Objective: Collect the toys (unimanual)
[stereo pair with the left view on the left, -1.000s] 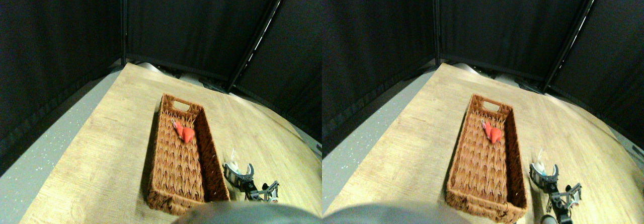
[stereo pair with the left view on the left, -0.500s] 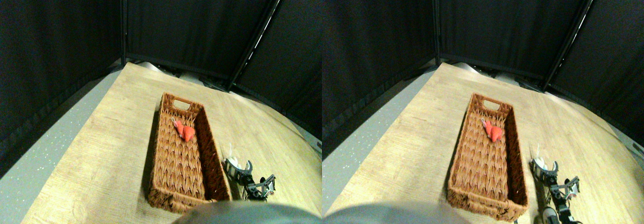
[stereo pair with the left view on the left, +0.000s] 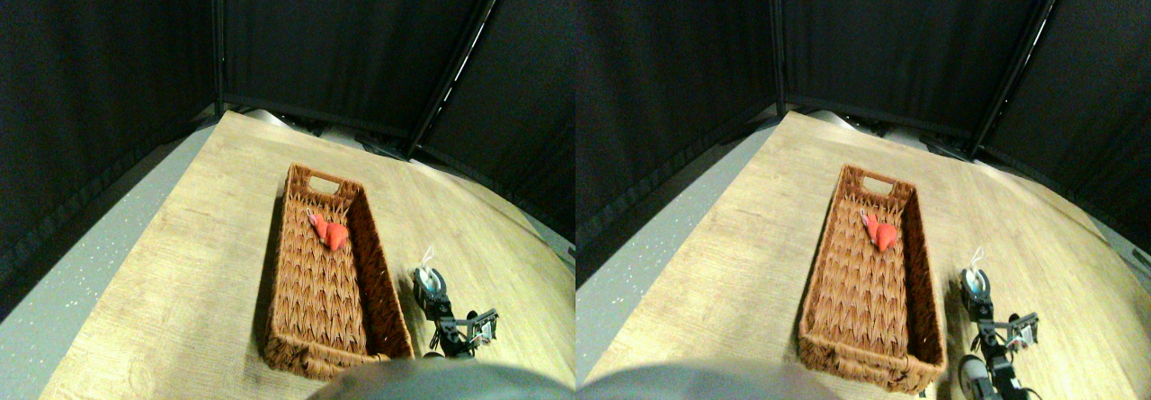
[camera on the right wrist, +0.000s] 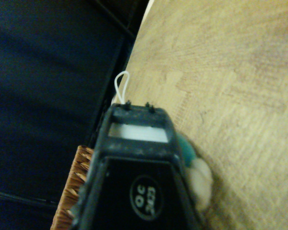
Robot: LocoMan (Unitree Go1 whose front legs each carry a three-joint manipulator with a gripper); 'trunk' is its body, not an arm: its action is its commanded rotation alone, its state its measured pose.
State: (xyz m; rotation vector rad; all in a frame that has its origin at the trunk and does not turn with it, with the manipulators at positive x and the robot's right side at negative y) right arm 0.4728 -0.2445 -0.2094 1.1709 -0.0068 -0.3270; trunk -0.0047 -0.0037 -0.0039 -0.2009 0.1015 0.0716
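- One red plush toy (stereo pair with the left view on the left: 329, 233) already lies inside the long wicker basket (stereo pair with the left view on the left: 297, 279), in its far half, near the end with the handle cut-out (stereo pair with the left view on the left: 325, 184).
- A second toy, white with a teal patch (stereo pair with the left view on the left: 430, 280), sits on the wooden table (stereo pair with the left view on the left: 180, 265) at about three o'clock from the basket's middle, just beside its right wall and outside it; a white string loop (stereo pair with the left view on the left: 428, 254) rises from it.
- Reaching in from the lower right, the right gripper (stereo pair with the left view on the left: 432, 285) has its jaws standing around this toy; in the wrist view white fabric shows through the dark jaw frame (camera on the right wrist: 139, 143) and white and teal plush (camera on the right wrist: 197, 172) bulges beside it. Whether the jaws have pinched it or merely bracket it cannot be told.
- The step in hand looks like the grasp of the second toy, with the task roughly half done for the toys in sight.
- Next move, by this reading: a firm closure, a lift high enough to clear the basket's right rim, then a short carry toward nine o'clock and a release over the open weave.
- Room is generous inside: the near half of the basket is bare. The tight spot is the right wall, close to the gripper, which a low carry could snag or shove.
- Table edges lie well apart from the work, with dark curtains (stereo pair with the left view on the left: 342, 49) beyond at twelve o'clock.
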